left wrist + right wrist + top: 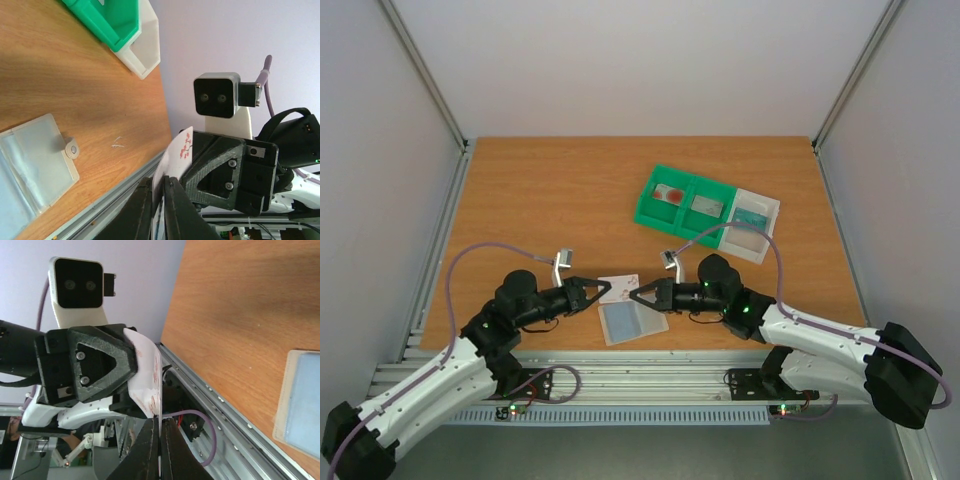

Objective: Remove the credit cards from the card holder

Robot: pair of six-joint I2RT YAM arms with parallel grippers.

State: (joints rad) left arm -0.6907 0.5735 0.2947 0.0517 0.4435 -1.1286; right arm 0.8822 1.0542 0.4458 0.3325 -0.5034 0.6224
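A white credit card (618,288) printed with small red blossoms hangs in the air between my two grippers. My left gripper (605,290) is shut on its left edge and my right gripper (636,294) is shut on its right edge. In the left wrist view the credit card (177,155) stands pinched in the left gripper (159,187). The right wrist view has the credit card (147,375) clamped in the right gripper (159,427). The card holder (632,322) lies open flat on the table just below, grey-blue inside up, its tab (70,148) showing.
A green two-compartment tray (655,217) stands at the back right with a card in each compartment. A white tray (770,205) adjoins it on the right. The table's metal front rail (640,365) runs just in front of the card holder.
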